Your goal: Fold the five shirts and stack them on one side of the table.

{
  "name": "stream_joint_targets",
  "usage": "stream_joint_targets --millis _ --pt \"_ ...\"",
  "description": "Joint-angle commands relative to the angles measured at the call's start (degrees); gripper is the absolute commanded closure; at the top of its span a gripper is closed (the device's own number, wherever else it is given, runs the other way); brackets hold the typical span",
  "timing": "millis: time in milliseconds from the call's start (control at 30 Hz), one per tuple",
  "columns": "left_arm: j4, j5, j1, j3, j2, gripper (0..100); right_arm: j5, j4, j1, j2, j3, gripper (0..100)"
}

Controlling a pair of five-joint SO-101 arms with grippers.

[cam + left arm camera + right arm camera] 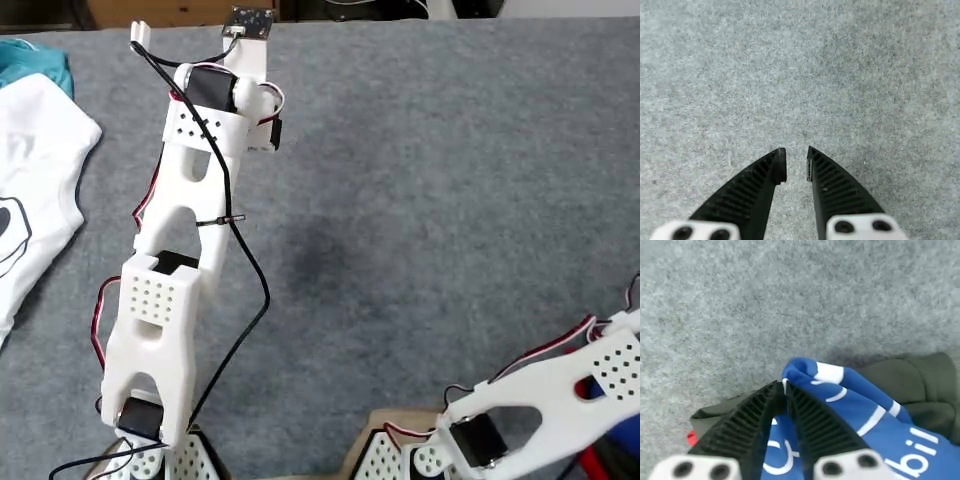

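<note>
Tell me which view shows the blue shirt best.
The right wrist view: the blue shirt lies close up, its fold pinched in the right gripper. The high view catches a blue sliver beneath the right arm; the left wrist view faces grey table.

Grey table (pixel 450 180), left arm (pixel 190 190) stretched from near edge to far edge, white shirt (pixel 35 170) with dark print at the left — teal shirt (pixel 35 65) just beyond it, right arm (pixel 560 390) in the near right corner over a blue shirt (pixel 596 388).

place: robotics lab bench | evidence: grey felt-covered table (pixel 450 150), white printed cable-strung arms (pixel 150 340)
</note>
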Motion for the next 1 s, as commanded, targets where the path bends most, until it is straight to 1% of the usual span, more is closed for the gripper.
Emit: stream_joint_targets --millis 0,167,267,433,700,867,967 --pt "0.44 -0.62 -0.35 -0.53 -0.84 91 1.14 0.53 1.27 -0.48 -2.59 98.9" --pt "0.44 -0.62 -0.44 -0.53 -0.92 91 1.14 0.62 2.15 -0.84 -2.68 99.0" --pt "0.44 -0.62 -0.44 -0.53 -0.92 91 0.88 0.97 2.59 -1.63 -5.14 99.0" --pt "0.44 -0.62 -0.18 -0.53 -0.92 91 0.79 1.05 2.33 -5.67 -5.41 99.0" --pt "0.44 -0.62 -0.26 -0.53 -0.92 91 -0.88 1.05 -1.80 -13.23 7.69 99.0" --pt "0.44 -0.44 -0.44 -0.53 -0.92 91 -2.73 1.05 -6.73 -17.98 16.57 99.0" --pt "0.44 -0.44 -0.35 -0.53 -0.92 91 -4.04 1.05 -9.63 -19.47 19.38 99.0"
